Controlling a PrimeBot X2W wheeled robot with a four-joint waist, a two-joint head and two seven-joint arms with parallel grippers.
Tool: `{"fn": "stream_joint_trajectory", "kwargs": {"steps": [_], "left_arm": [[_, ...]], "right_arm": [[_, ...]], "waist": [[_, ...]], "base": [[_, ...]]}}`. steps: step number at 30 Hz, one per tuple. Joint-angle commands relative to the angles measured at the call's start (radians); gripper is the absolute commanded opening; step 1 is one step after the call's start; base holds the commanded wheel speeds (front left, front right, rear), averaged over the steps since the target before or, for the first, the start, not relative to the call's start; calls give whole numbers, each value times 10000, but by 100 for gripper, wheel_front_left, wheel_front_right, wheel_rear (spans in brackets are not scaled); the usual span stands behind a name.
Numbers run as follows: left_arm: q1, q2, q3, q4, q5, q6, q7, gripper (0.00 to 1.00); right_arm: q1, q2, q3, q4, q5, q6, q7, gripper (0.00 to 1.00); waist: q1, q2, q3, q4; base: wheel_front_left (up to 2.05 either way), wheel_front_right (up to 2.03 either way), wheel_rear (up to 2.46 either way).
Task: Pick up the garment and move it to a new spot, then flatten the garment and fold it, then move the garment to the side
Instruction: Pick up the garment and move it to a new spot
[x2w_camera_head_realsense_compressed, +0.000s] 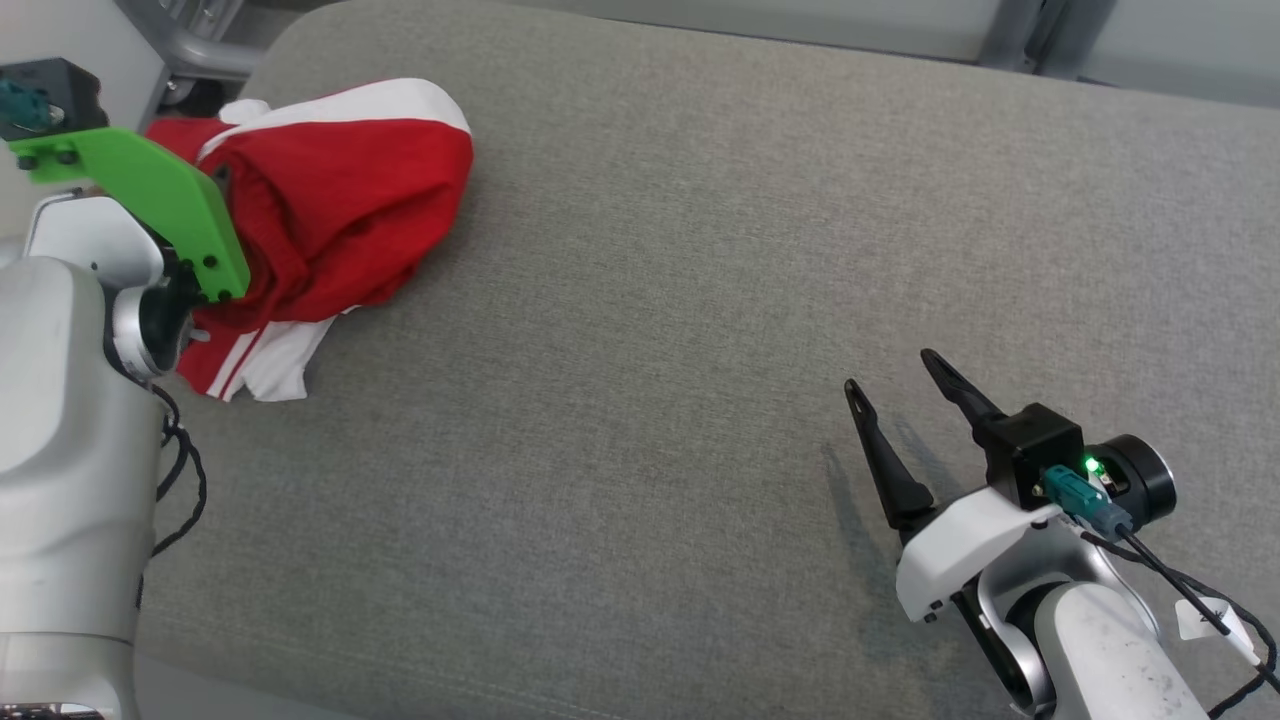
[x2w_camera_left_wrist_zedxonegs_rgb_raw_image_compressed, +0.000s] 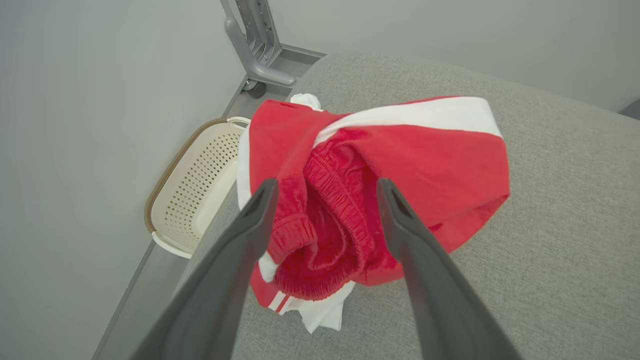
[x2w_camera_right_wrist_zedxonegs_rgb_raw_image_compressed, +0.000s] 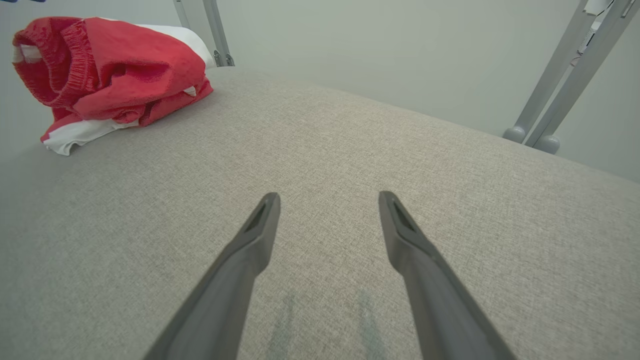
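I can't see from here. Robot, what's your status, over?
Left end effector open, aimed at crumpled red garment. Right end effector open, empty, apart. Nothing blocking.

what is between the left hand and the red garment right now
Nothing visible. The open left hand points straight at the bunched garment, with no other object ahead of it. The basket sits off the padded surface, past its edge and to one side.
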Motion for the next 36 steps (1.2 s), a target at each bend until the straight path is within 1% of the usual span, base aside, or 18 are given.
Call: {"fn": "stream_joint_trajectory", "kwargs": {"steps": [1, 7, 8, 12, 15, 18, 20, 21, 22, 23, 30, 31, 33, 36], "left_arm": [[-212, 120, 53, 76, -26, 71, 53, 100], [-605, 617, 103, 512, 114, 216, 259, 100], [-661, 706, 77, 530, 156, 115, 148, 100], [-634, 922, 75, 876, 147, -11, 1, 100], [-558, 924, 119, 1152, 10, -41, 30, 100], [-447, 792, 47, 1545, -60, -30, 84, 100], [-395, 726, 10, 1726, -57, 63, 38, 100], [-375, 692, -2, 1798, -70, 78, 3, 72], [-375, 673, -5, 1864, -67, 97, -104, 38], [-384, 670, -11, 1891, -30, 127, -274, 0], [-605, 405, 4, 2147, 29, 472, -1262, 0], [-605, 405, 4, 2147, 29, 472, -1262, 0], [-746, 562, -120, 2085, 349, 702, -1710, 0], [-882, 659, -501, 2065, 783, 795, -2118, 0]], "right_arm": [[39, -77, 14, -118, -62, -3, 56, 100], [139, -401, 211, -584, -53, -3, 352, 100], [148, -448, 216, -666, -59, -3, 422, 100], [207, -632, 128, -1012, -124, -3, 575, 100], [255, -741, 119, -1201, -109, -3, 648, 100], [328, -790, 104, -1330, -112, -3, 685, 100], [336, -780, 134, -1333, -129, -3, 696, 100], [331, -779, 157, -1311, -124, -3, 701, 100], [312, -767, 186, -1294, -118, -3, 692, 100], [296, -746, 202, -1266, -111, -3, 682, 100], [281, -631, 284, -903, 15, -3, 482, 100], [281, -631, 284, -903, 15, -3, 482, 100], [298, -559, 359, -731, 56, -3, 368, 100], [308, -433, 439, -420, 154, -3, 143, 100]], "waist": [[-1, 0, 681, -637], [-1, 0, 1307, -992], [-1, 0, 1429, -1032], [-1, 0, 1863, -1099], [-1, 0, 2062, -1134], [-1, 0, 2189, -1135], [-1, 0, 2199, -1139], [-1, 0, 2192, -1143], [-1, 0, 2177, -1147], [-1, 0, 2146, -1147], [-1, 0, 1593, -1036], [-1, 0, 1593, -1036], [-1, 0, 1316, -1021], [-1, 0, 806, -1020]], "base": [[0, 0, 0], [0, 0, 0], [0, 0, 0], [0, 0, 0], [0, 0, 0], [0, 0, 0], [0, 0, 0], [0, 0, 0], [0, 0, 0], [0, 0, 0], [0, 0, 0], [0, 0, 0], [0, 0, 0], [0, 0, 0]]}}
